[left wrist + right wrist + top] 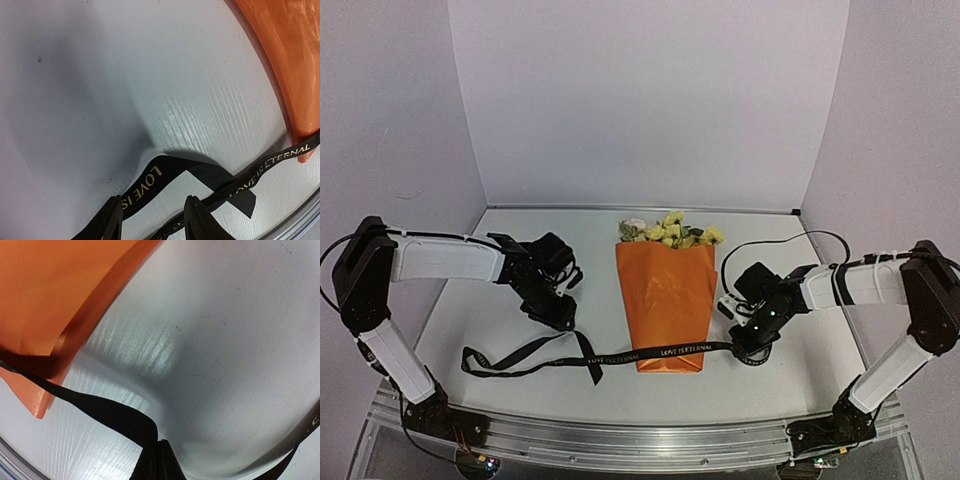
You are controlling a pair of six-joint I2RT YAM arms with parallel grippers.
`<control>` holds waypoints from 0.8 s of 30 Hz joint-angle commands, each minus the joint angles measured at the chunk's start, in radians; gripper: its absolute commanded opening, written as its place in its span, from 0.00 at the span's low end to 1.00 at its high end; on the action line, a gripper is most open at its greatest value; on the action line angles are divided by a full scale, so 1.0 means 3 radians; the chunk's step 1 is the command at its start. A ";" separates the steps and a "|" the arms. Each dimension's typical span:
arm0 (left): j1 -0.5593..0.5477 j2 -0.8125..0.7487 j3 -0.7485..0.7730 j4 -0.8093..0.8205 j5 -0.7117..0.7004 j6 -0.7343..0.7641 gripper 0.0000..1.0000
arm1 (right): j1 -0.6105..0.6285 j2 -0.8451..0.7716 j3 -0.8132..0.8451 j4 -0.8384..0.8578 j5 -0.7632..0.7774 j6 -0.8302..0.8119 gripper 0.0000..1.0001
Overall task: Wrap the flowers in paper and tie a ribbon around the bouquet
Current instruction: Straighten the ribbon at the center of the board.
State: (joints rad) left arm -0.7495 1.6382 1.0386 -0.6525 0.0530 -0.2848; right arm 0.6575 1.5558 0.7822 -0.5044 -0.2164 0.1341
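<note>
The right end effector (158, 461) is pressed together, pinching the black ribbon (620, 355). From its tips the ribbon runs across the narrow lower end of the orange-paper bouquet (665, 295). The left end effector (154, 224) is spread, its fingers (197, 220) on either side of a lettered loop of ribbon lying on the counter (470, 320). I cannot tell whether they touch it. The bouquet lies between the two end effectors, with its flowers (670, 232) at the end farther from both.
</note>
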 commanded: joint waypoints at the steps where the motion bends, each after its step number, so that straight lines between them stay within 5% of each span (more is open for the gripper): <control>1: -0.0075 0.0166 0.0049 -0.0008 -0.0071 0.0104 0.45 | -0.0003 -0.0110 -0.0005 -0.0052 0.0087 0.0043 0.02; 13: -0.0078 0.0445 -0.0015 0.0113 -0.0138 0.0122 0.41 | -0.0003 -0.0176 -0.0056 -0.0052 0.0204 0.0075 0.02; 20: 0.0028 0.0359 -0.0078 0.0186 -0.0714 -0.0161 0.04 | -0.0006 -0.0296 -0.0038 -0.0245 0.0730 0.0197 0.00; 24: 0.0388 0.0016 -0.0162 0.0143 -0.1337 -0.0619 0.00 | -0.0078 -0.0467 0.0032 -0.0646 0.1458 0.0331 0.00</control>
State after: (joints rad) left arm -0.7401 1.7602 1.0144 -0.6092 -0.1191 -0.3301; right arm 0.6561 1.4866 0.7662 -0.5666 -0.0213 0.1826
